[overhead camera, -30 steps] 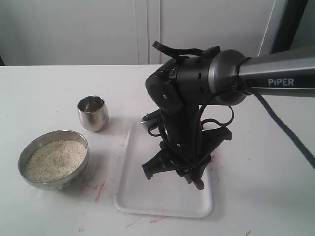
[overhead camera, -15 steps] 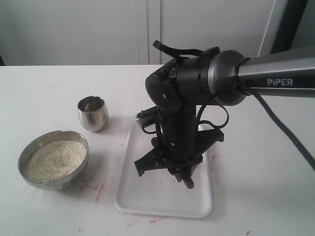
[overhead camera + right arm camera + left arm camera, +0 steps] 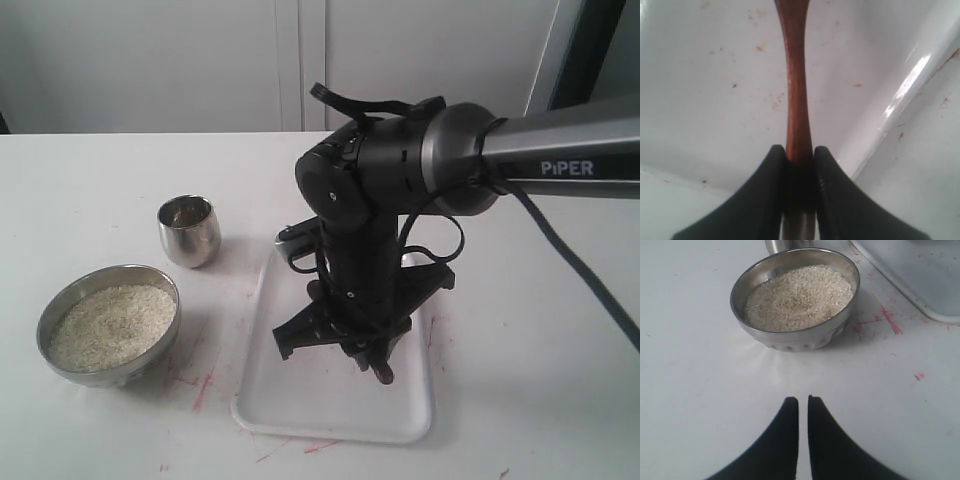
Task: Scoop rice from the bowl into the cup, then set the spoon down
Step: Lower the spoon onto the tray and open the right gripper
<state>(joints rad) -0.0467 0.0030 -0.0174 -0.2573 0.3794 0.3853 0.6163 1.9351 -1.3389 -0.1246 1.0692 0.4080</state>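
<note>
The right arm [image 3: 372,190] bends down over the tray [image 3: 268,385], its gripper [image 3: 800,152] clamped on the spoon [image 3: 796,75].

White table [image 3: 90,175] bearing grey bowl [image 3: 100,376], steel cup [image 3: 189,236], white tray [image 3: 300,392]

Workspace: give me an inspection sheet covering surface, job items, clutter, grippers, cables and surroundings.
Surface: white table, with red marks between the bowl and the tray.
Job's things: grey bowl full of rice; shiny cup upright beyond it; wooden spoon over the white tray, contact not clear.
Clutter: nothing seen.
Grippers: right gripper shut on the spoon's handle; left gripper slightly open, empty, above the table short of the bowl.
Cables: black cable hangs from the right arm.
Surroundings: pale wall panels behind the table.
</note>
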